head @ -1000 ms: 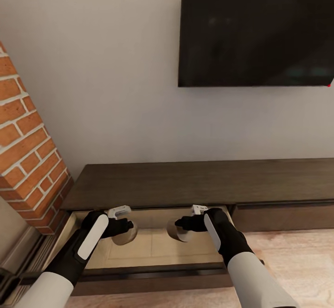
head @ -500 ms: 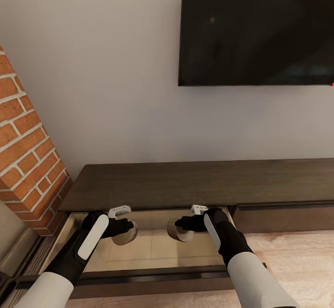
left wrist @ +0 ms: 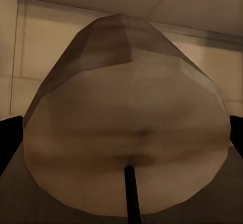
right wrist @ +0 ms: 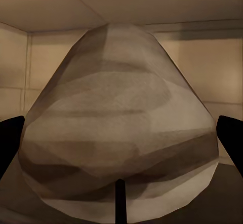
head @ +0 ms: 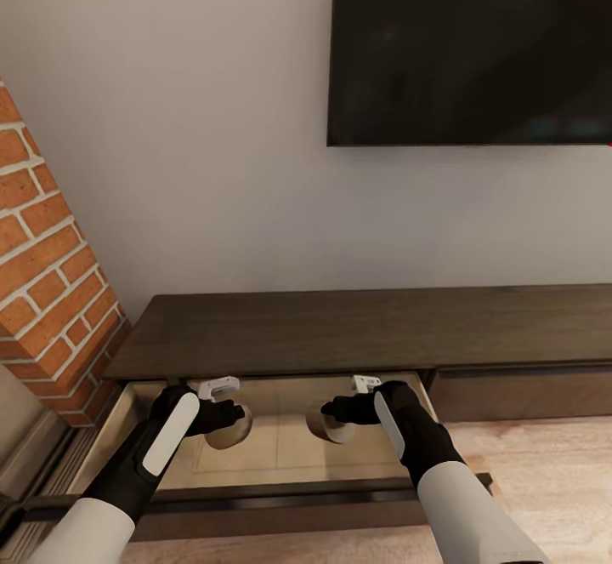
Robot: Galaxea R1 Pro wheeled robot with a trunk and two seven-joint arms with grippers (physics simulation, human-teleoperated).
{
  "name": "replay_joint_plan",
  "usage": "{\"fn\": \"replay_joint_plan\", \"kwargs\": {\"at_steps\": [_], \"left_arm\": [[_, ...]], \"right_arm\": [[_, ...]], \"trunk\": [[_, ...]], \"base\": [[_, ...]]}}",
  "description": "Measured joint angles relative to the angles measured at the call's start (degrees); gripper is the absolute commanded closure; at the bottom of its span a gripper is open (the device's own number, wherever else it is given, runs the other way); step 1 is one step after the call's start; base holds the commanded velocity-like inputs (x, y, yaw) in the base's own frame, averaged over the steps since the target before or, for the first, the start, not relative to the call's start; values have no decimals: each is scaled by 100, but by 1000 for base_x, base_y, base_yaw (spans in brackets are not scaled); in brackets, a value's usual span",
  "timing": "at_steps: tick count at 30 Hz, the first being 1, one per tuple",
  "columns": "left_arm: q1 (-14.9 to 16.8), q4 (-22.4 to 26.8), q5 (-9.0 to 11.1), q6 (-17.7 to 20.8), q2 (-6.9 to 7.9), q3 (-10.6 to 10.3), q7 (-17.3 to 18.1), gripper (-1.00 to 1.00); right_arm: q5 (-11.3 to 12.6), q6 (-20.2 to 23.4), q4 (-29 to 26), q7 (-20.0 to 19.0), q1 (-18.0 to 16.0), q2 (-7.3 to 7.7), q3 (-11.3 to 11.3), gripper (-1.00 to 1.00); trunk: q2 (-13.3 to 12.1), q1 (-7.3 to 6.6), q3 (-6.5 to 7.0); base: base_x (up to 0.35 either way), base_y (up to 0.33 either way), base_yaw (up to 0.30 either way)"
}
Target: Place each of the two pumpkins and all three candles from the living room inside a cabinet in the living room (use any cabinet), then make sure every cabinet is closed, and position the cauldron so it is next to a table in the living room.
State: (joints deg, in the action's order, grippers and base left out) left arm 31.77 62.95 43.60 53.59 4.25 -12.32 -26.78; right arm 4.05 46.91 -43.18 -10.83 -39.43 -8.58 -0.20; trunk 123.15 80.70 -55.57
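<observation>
The pale wall (head: 212, 122) rises ahead of me, a dark television (head: 472, 45) mounted on it toward 1 o'clock and a brick column (head: 47, 266) standing at 10 o'clock. Below them runs the cabinet (head: 357, 330), long, low and dark brown, its top bare from the brick to the right edge of my head view. The left drawer (head: 280, 453) of that cabinet is pulled out toward me (pale beige inside, dark front rail nearest my trunk), while the front at 3 o'clock sits flush and shut. Light wooden floor (head: 544, 462) shows at 4 o'clock.

Both my arms reach down into the open drawer. My left tool (head: 231, 421) is clamped on the left candle (head: 228, 426), a squat cream-beige round piece held over the drawer's inside at about 7 o'clock. My right tool (head: 330, 418) is clamped on the right candle (head: 331, 424) at about 6 o'clock. The two candles are near each other but apart.

From my left wrist the left candle (left wrist: 124, 133) looms between the dark fingertips (left wrist: 10, 138), its wick (left wrist: 131, 193) pointing back at the camera; from my right wrist the right candle (right wrist: 119, 127) sits likewise between the fingertips (right wrist: 230, 138), drawer walls behind it
</observation>
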Motion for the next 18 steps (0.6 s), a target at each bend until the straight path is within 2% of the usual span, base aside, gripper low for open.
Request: {"fn": "replay_joint_plan", "kwargs": {"at_steps": [12,18], "left_arm": [[0,0,6,-13,-8,-4,0,100],[0,0,6,-17,-9,-9,0,100]], "right_arm": [[11,78,56,86,0,7,-16,100],[12,64,70,449,0,-2,-32,100]], "trunk": [[481,264,-215],[722,396,-323]], "base": [[0,0,0],[0,0,0]]}}
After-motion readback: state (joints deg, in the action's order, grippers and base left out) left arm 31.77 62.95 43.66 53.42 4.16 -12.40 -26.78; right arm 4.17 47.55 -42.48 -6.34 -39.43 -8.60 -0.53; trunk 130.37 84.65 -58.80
